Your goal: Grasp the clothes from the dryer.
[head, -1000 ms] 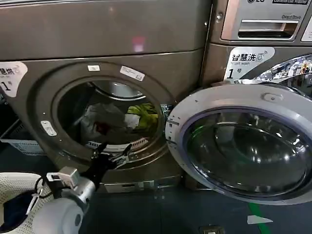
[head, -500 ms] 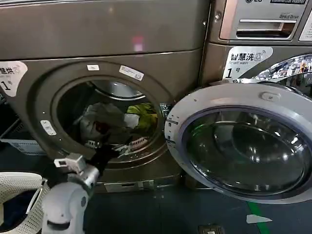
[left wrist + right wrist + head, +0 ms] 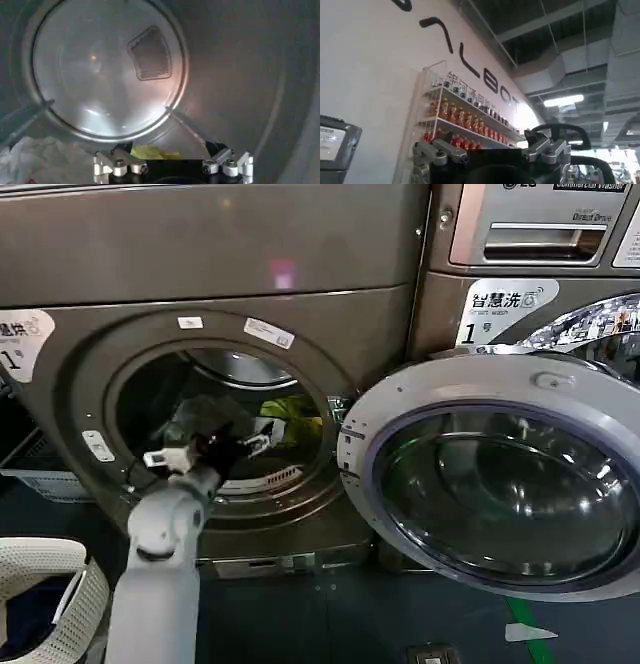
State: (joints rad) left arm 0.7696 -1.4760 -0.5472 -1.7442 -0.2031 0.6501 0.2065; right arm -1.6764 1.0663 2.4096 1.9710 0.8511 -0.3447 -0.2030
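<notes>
We are looking at the large bronze-brown front-loading dryer (image 3: 210, 274), its white corner label (image 3: 22, 334) reading "1" under Chinese characters. The neighbouring machine (image 3: 530, 244) is showing a similar white label (image 3: 510, 306) with "1" and small print we cannot read. The silver-rimmed round glass door (image 3: 500, 474) is hanging open beside the porthole, leaving the round opening (image 3: 215, 424) free. Our left hand (image 3: 235, 446) is reaching through that opening into the drum, its fingers (image 3: 112, 162) spread wide. The small heap of soft clothes (image 3: 285, 416), white, yellow-green and a bit of red, is lying on the drum floor just beyond and below the fingertips. Our right hand (image 3: 490, 155) is pointing up at a wall lettered "LBOT"; it is fully open.
</notes>
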